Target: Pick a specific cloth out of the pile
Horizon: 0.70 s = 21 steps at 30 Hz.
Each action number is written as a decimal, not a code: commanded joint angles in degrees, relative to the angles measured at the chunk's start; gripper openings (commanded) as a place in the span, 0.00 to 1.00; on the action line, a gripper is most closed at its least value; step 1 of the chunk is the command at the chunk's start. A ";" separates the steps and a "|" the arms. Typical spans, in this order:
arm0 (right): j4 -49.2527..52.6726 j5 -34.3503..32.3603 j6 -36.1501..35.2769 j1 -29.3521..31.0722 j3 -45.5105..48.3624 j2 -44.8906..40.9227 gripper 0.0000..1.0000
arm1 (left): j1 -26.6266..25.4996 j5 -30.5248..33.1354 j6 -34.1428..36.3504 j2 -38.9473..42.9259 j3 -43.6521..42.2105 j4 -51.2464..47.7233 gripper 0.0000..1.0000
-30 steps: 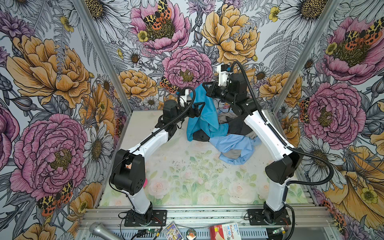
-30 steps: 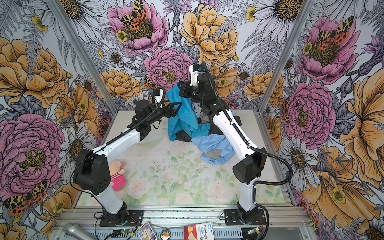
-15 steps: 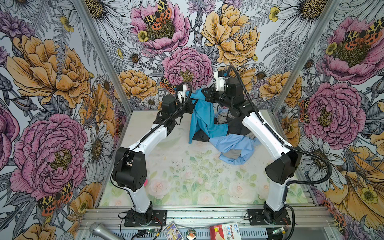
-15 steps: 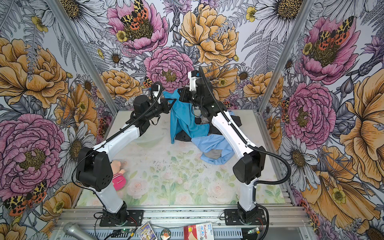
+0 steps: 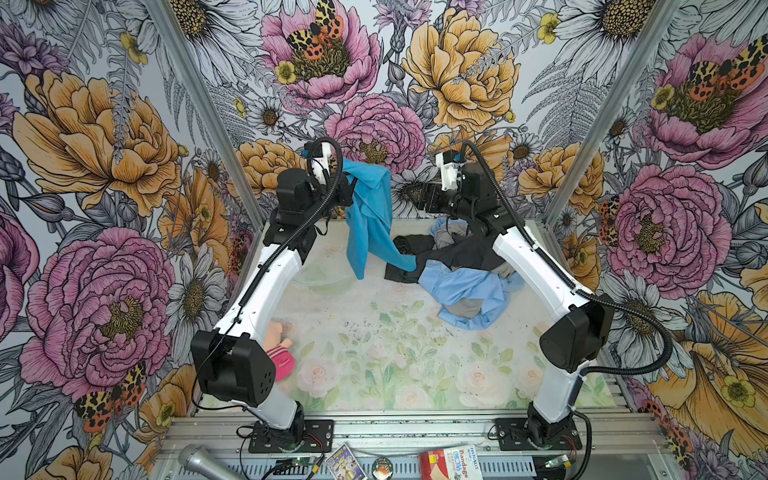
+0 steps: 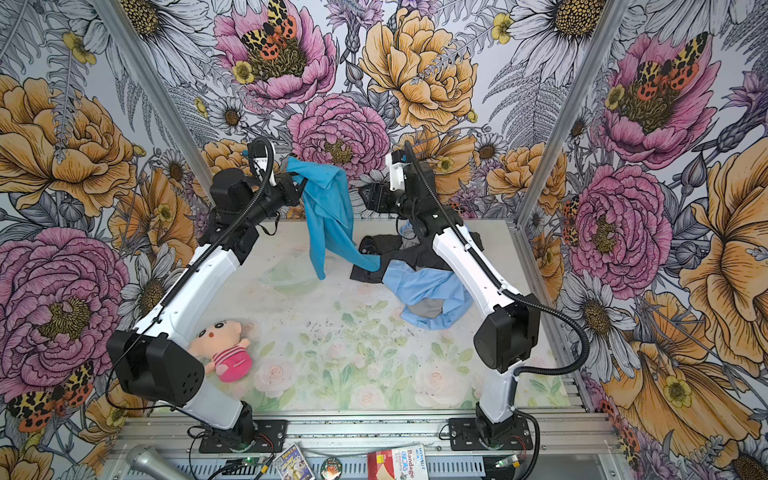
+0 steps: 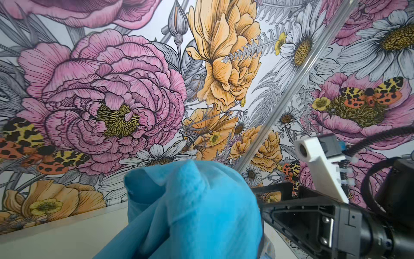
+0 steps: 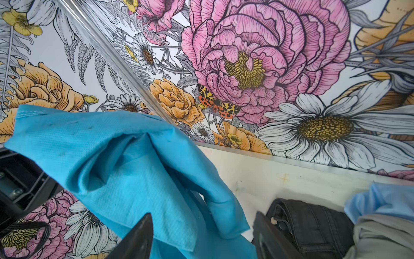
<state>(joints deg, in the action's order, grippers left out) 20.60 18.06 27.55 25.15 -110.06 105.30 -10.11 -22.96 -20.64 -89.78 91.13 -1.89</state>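
The cloth (image 5: 368, 212) is held up at the left gripper (image 5: 347, 192), hanging below its closed jaws to the table (image 5: 374, 332), with the right gripper (image 5: 422, 198) apart beside it, jaws spread, and the pile (image 5: 457, 270) lying below and behind those jaws.

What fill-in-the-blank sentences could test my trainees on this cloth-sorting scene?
1. The turquoise-blue soft fabric cloth hangs from the ____ gripper.
2. The right gripper has its jaws ____.
3. The cloth's lower end touches the black garment in the ____ of clothes.
4. The pink striped plush doll lies beside the ____ arm's base.

Answers: left; open; pile; left
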 commanded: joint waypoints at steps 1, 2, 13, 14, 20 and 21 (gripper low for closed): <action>-0.90 -1.29 -2.84 -0.10 2.20 -4.00 0.80 | 2.50 2.51 2.06 2.39 1.01 -2.67 0.00; -0.84 -1.56 -3.02 -0.18 2.85 -4.43 0.81 | 3.38 2.70 2.39 2.78 0.59 -2.87 0.00; -0.96 -3.12 -6.57 -0.27 9.56 -8.33 0.90 | 16.17 3.02 3.19 3.66 -4.91 -1.23 0.00; -0.96 -3.28 -6.99 -0.27 9.95 -8.59 0.91 | 17.22 3.10 3.27 3.18 -4.99 -1.04 0.00; -0.87 -4.77 -8.48 -0.32 11.35 -9.45 0.92 | 21.44 3.14 5.52 -0.13 -3.50 -1.30 0.00; -0.91 -4.88 -8.70 -0.32 11.43 -9.60 0.92 | 22.13 2.72 5.55 -0.49 -3.13 -1.36 0.00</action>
<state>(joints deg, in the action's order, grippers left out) 20.58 14.76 20.71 25.15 -99.24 98.24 10.61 -20.51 -17.28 -89.06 86.46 -4.58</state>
